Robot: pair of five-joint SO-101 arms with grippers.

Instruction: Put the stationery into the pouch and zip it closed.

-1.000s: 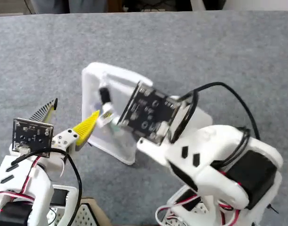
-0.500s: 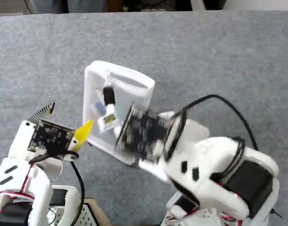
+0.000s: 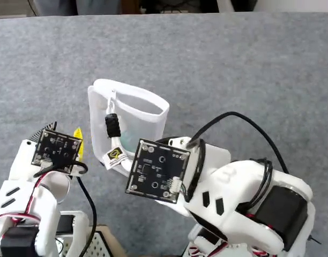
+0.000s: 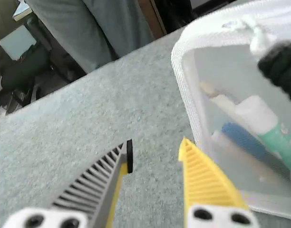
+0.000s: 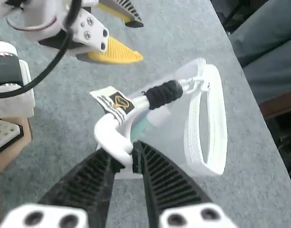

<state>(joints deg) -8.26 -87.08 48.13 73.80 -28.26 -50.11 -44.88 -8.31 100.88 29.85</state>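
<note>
The white mesh pouch is held up above the grey table with its mouth open upward, also seen as pouch and pouch. Through its clear wall I see stationery: a white and green stick and a blue pen. A white strap with a black wrap and a printed tag is attached to the pouch. My right gripper is shut on that strap at the pouch's near side. My left gripper is part open above the table just left of the pouch, holding nothing; left gripper sits at the lower left.
Grey carpet-like table surface stretches free behind and to the right of the pouch. The right arm's body takes up the front right. A perforated board corner shows at the front edge.
The right arm drew back toward the front with the strap, and the pouch tipped up and moved left with its mouth opening. The left gripper pulled away from the pouch's edge.
</note>
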